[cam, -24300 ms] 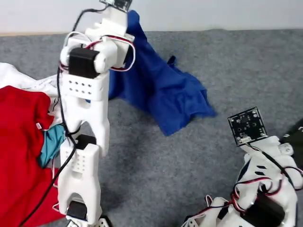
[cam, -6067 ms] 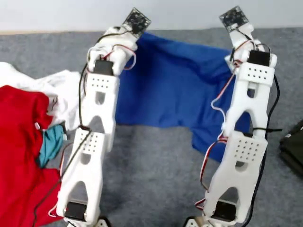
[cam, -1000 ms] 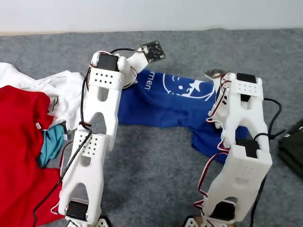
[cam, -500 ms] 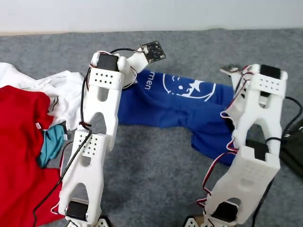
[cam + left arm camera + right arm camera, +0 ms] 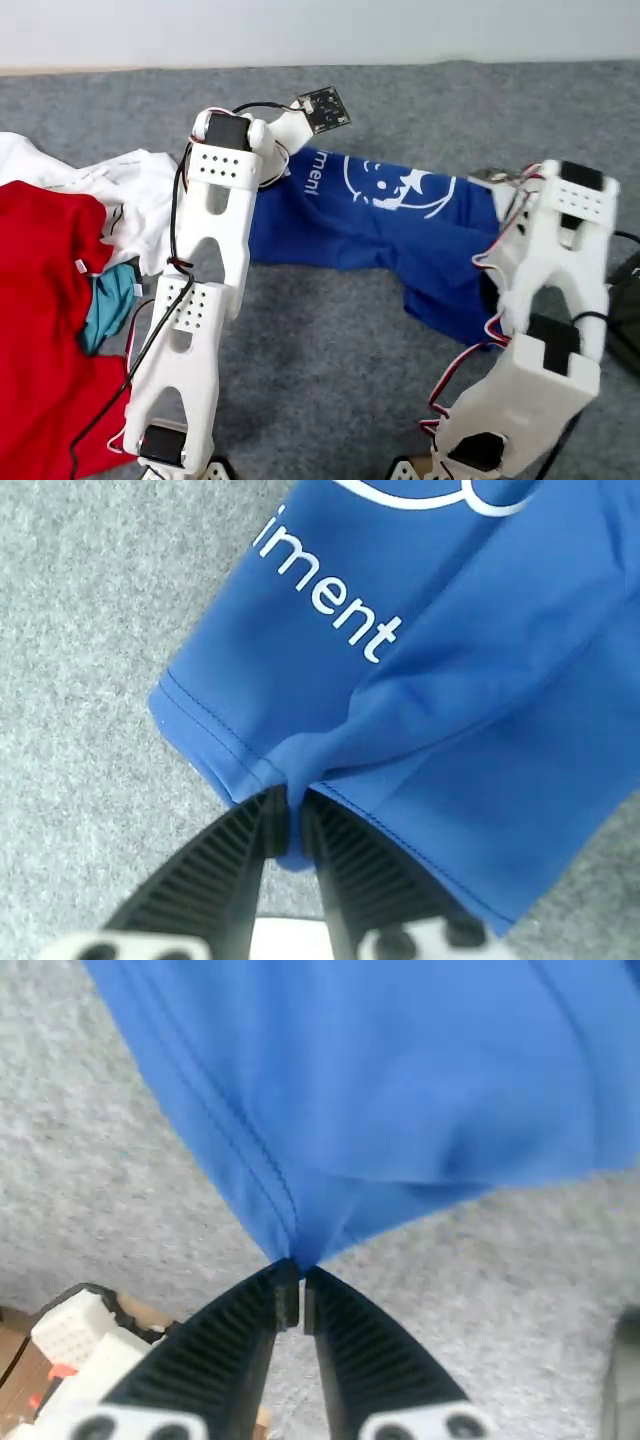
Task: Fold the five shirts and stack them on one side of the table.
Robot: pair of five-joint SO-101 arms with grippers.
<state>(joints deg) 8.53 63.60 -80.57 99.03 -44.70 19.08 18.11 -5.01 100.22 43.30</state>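
Note:
A blue shirt [image 5: 380, 225] with white print lies stretched across the grey table [image 5: 330, 360] between the two arms. My left gripper [image 5: 286, 825] is shut on a bunched bit of its hem, close to the printed letters [image 5: 330, 605]. On the opposite side, my right gripper [image 5: 297, 1295] is shut on a seamed edge of the blue shirt [image 5: 380, 1090]. In the high view the left arm [image 5: 215, 230] stands at the shirt's left end and the right arm [image 5: 555, 250] at its right end. A red shirt [image 5: 40, 300], a white shirt [image 5: 125, 190] and a teal one [image 5: 105, 300] lie heaped at the left.
A dark folded item [image 5: 628, 300] sits at the table's right edge, close to the right arm. Bare grey table surface shows in front of the blue shirt between the arm bases and along the back near the wall [image 5: 400, 30].
The right arm has swung leftward and down and now has the shirt's edge in its gripper. The left arm has moved down.

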